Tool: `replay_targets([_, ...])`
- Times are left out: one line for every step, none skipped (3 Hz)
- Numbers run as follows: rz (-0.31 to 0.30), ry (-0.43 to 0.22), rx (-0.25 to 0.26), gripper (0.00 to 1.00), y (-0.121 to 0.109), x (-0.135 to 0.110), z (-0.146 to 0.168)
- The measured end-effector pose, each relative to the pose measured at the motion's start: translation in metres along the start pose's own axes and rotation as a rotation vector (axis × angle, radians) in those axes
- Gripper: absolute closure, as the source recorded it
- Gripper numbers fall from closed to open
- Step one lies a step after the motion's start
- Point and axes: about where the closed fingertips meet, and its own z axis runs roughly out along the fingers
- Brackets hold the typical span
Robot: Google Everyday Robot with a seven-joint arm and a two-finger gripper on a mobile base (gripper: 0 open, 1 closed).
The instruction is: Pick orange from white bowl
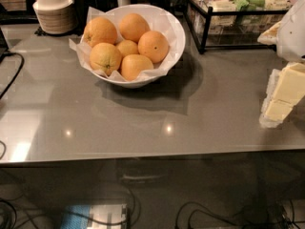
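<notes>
Jaws far right, white bowl [177, 39], rack [203, 28]

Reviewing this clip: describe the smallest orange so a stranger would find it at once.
On the grey counter, left of the pincer at the right edge, stands a white bowl lined with paper. The small orange sits at the middle of its pile, ringed by five bigger oranges.

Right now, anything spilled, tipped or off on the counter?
Nothing stands out. The white bowl sits upright on the counter, with all six oranges inside on the paper lining. The gripper hangs at the right edge, well apart from the bowl.
</notes>
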Motion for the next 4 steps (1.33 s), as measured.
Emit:
replay_targets([0.0,0.0,0.0,0.0,0.0,0.0,0.0])
replay_targets([-0.047,-0.029,0.003,0.0,-0.003,-0.016,-0.003])
replay_targets([-0.156,-0.091,-0.032,0.0,-0.006,-0.053,-0.005])
replay_targets([-0.279,-0.18,-0.059,0.0,-0.011,-0.101,-0.006])
